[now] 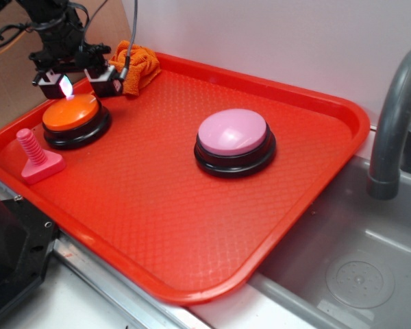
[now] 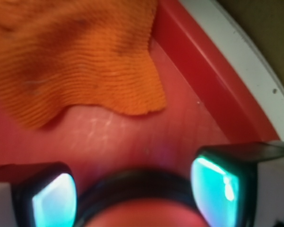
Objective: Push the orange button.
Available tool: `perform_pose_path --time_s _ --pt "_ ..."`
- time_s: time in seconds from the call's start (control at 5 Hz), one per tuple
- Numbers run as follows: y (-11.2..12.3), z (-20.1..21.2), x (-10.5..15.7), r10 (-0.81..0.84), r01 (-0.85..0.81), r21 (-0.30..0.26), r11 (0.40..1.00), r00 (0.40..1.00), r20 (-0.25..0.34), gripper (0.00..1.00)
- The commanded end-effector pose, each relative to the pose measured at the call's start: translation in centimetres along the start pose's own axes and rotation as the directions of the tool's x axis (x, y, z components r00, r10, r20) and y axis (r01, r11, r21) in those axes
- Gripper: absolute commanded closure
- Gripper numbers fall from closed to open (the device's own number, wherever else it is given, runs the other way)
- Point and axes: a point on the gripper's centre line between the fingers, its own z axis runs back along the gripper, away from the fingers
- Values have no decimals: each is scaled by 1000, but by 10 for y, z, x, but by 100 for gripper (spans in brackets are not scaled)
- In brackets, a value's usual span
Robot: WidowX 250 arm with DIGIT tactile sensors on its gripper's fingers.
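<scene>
Over the orange button: we see the gripper (image 1: pixel 79 82) poised at the button's far edge, the side toward the orange cloth (image 1: pixel 138 64), one finger lit pale at its tip.
Orange button: the orange button (image 1: pixel 71 112) sits on the red tray (image 1: pixel 192 205), near the tray's left rim, its orange dome on a black base, with the cloth just beyond it.
Fingers: spread apart with nothing between them; in the wrist view the two pads (image 2: pixel 52 201) flank the button's rim (image 2: pixel 132 182), and we judge them no wider than the dome itself.
Why held so: we take the open, empty stance as fit for pressing, not grasping; the fingers straddle the dome's far side, so a downward move would bear on the button, though perhaps off its centre.
Contact: we cannot tell whether the lit fingertip touches the dome or hovers just above it.
Pink button: a larger pink button (image 1: pixel 233 133) stands well apart from the orange button, toward the tray's middle, out of the arm's way.
Pink screw: a pink screw (image 1: pixel 35 156) on a flat base stands just beside the orange button, on its near side.
Sink: a grey sink (image 1: pixel 356 267) and faucet (image 1: pixel 397 116) lie beyond the pink button, away from the orange one.
Hidden or cut off: the arm above the gripper runs out of frame; the wrist view shows only a blurred arc of the button at the bottom edge, and the cloth (image 2: pixel 71 61) is cropped at the top.
Risk: we judge a press at the rim may tilt the fingers off rather than depress the dome.
</scene>
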Motion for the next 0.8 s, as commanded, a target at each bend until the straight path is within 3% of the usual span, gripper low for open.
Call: perform_pose_path --time_s 0.0,0.6 --pt "-12 36 3 -27 27 -37 999 999 18 0" --pt "-34 56 -15 -33 28 -85 996 997 -65 0"
